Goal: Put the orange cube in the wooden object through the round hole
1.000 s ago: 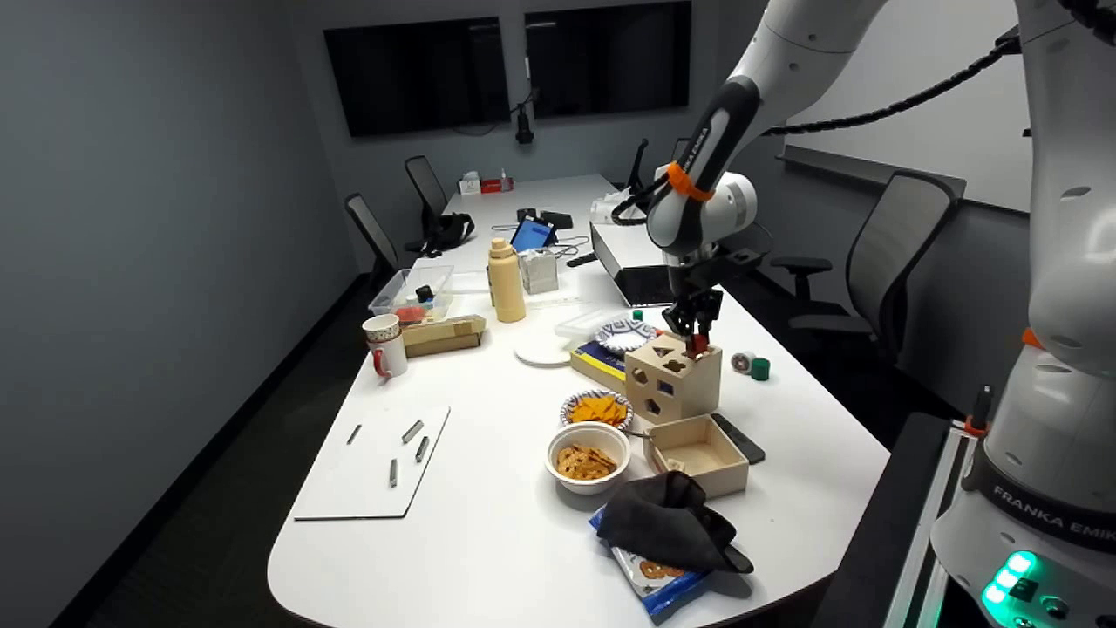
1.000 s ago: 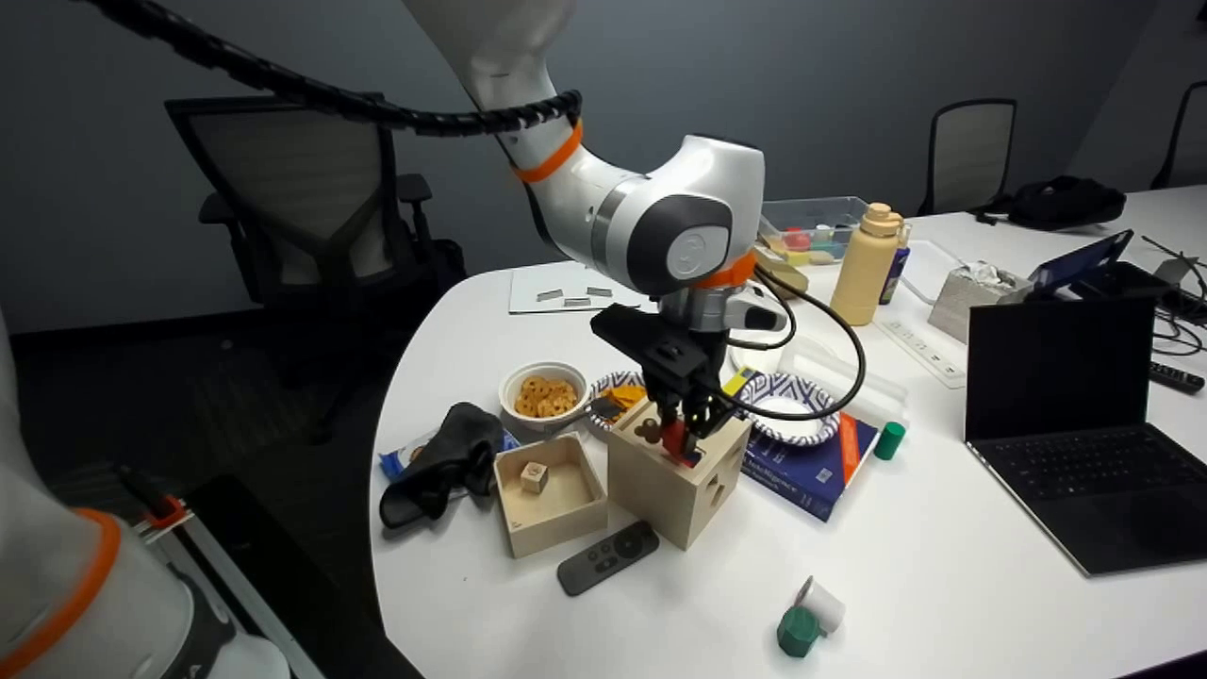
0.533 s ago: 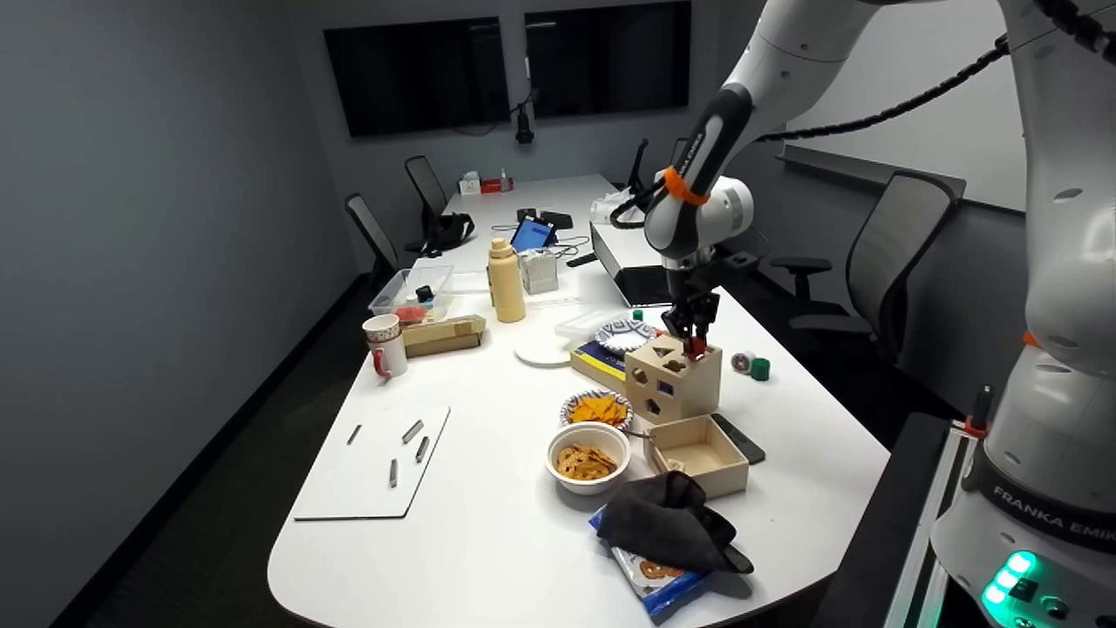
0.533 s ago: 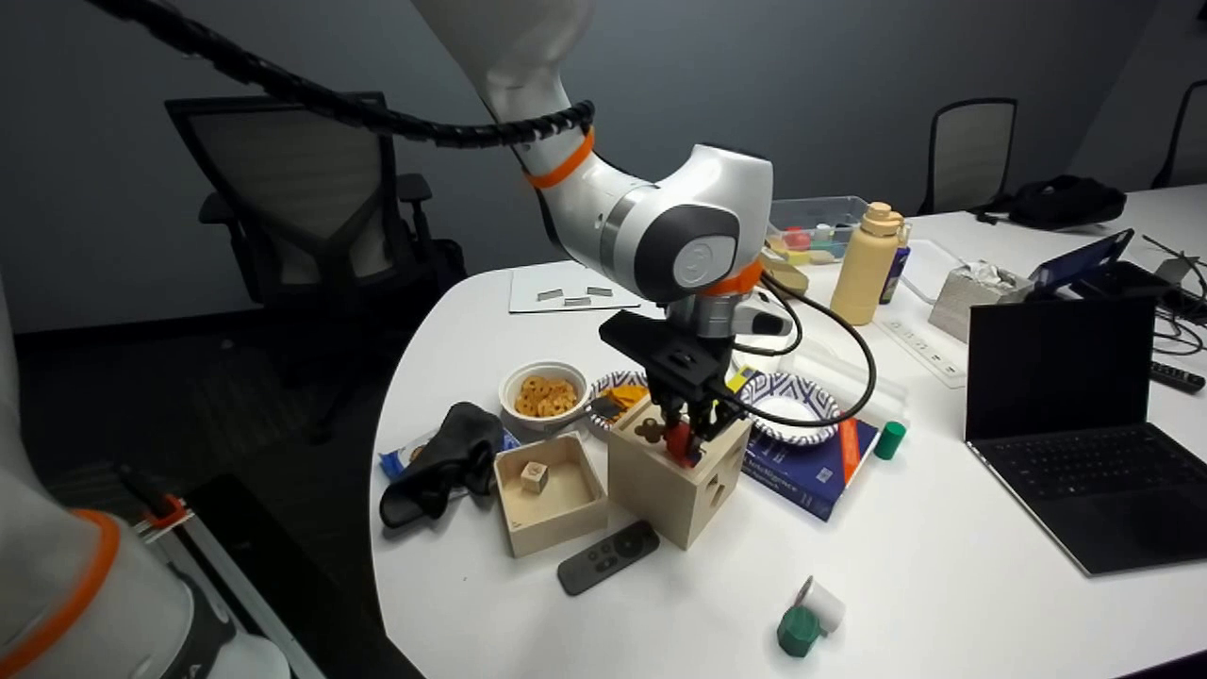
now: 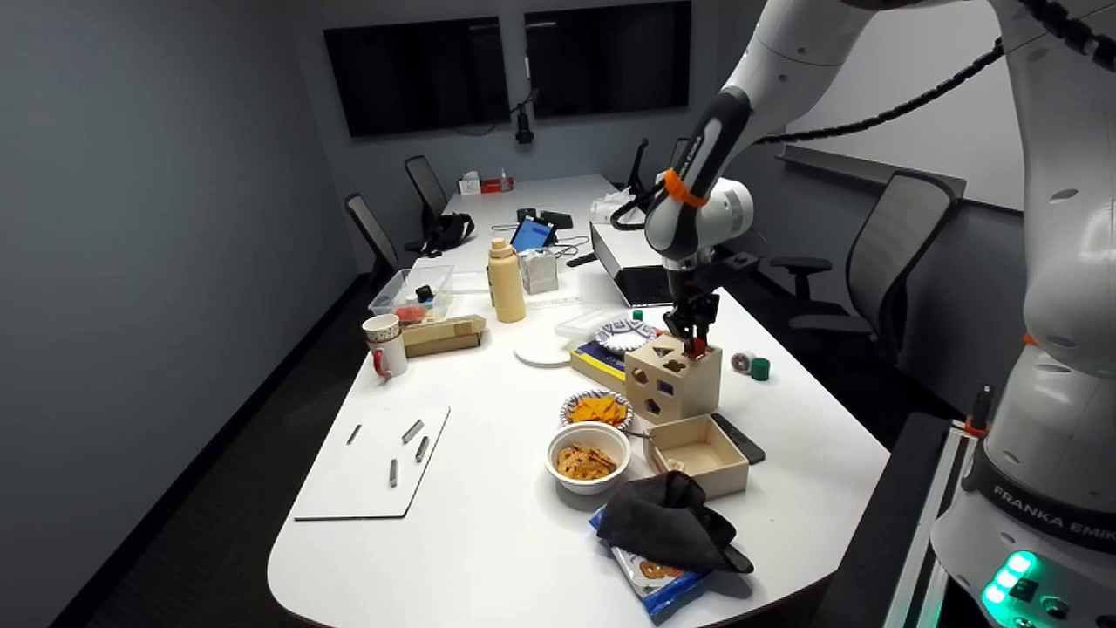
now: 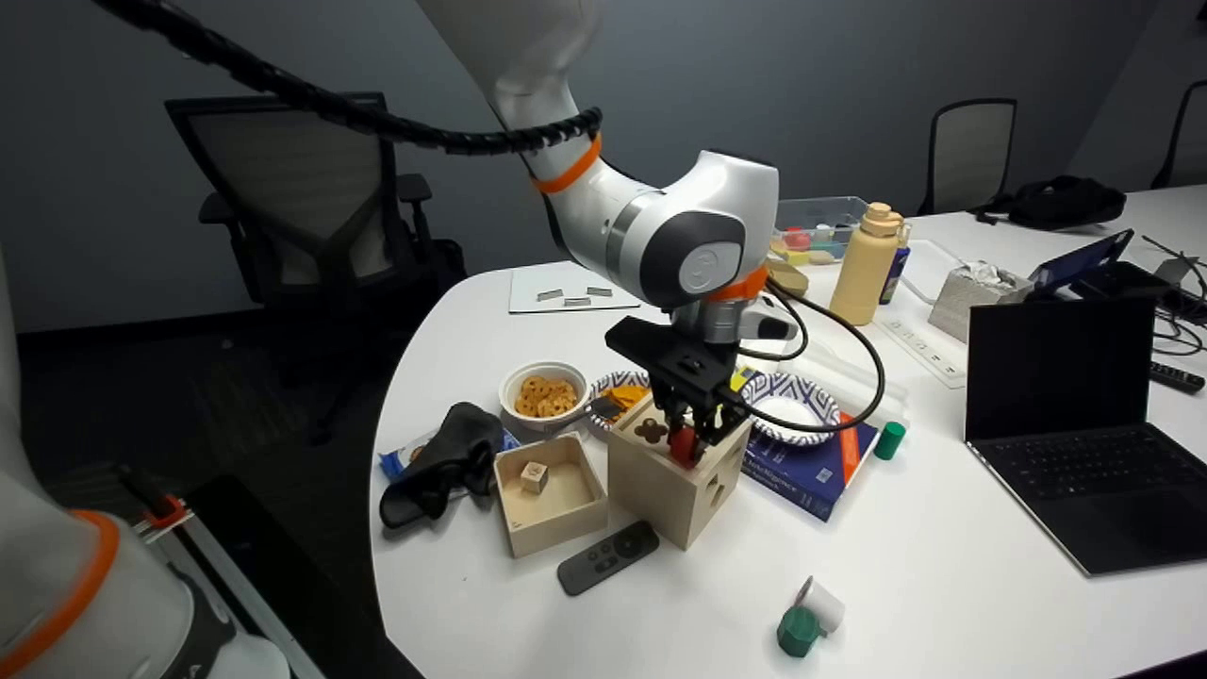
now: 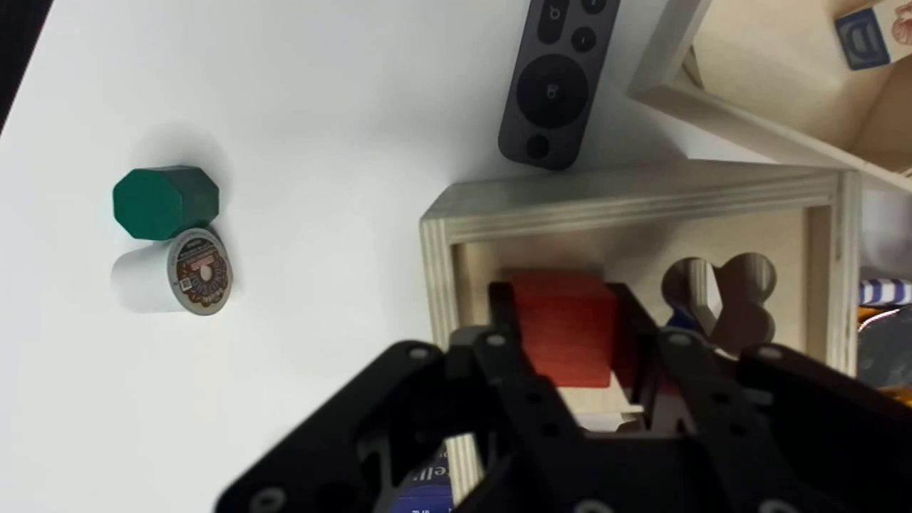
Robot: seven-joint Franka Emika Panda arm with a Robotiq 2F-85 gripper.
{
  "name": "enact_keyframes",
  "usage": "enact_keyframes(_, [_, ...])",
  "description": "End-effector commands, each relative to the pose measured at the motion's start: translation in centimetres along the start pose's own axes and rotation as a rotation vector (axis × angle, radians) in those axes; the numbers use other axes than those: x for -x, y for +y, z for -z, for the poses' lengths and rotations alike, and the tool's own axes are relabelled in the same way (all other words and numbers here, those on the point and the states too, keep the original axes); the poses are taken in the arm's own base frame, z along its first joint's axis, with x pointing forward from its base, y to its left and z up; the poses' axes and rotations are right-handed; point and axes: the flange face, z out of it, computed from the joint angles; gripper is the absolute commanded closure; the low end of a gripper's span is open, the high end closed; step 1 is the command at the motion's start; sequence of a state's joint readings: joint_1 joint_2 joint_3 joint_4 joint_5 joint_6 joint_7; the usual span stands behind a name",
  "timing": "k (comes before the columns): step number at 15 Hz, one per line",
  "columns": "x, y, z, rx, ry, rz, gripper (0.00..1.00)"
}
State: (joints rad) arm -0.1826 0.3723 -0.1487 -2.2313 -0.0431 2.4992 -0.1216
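Note:
The orange cube, an orange-red block, shows in both exterior views and in the wrist view. My gripper is shut on it, with one black finger on each side. The gripper points down over the wooden object, a pale box with shaped holes. The cube is at the box's recessed top face, near the rim; I cannot tell whether it rests on it. A clover hole shows beside it. The round hole cannot be made out; cube and gripper hide part of the top.
A shallow wooden tray and a black remote lie close to the box. A book with a patterned bowl stands behind it. Snack bowls are beside it. A green block and a white pod lie nearby.
The arm has lowered slightly. My gripper and the held cube have shifted a little across the box top, slightly right in an exterior view. The box has not moved.

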Motion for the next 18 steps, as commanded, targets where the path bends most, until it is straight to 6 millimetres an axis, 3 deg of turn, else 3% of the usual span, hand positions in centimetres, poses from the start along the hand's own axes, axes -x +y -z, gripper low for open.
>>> enact_keyframes(1, [-0.64, 0.15, -0.31, -0.017, 0.014, 0.018, 0.91])
enact_keyframes(11, [-0.8, 0.25, -0.94, -0.017, 0.012, 0.02, 0.91])
enact_keyframes(12, [-0.81, 0.27, -0.9, -0.021, 0.015, 0.019, 0.41])
enact_keyframes(14, [-0.77, 0.35, -0.84, -0.023, 0.015, 0.013, 0.36])
enact_keyframes(18, [-0.79, 0.3, -0.78, -0.033, 0.013, 0.005, 0.04])
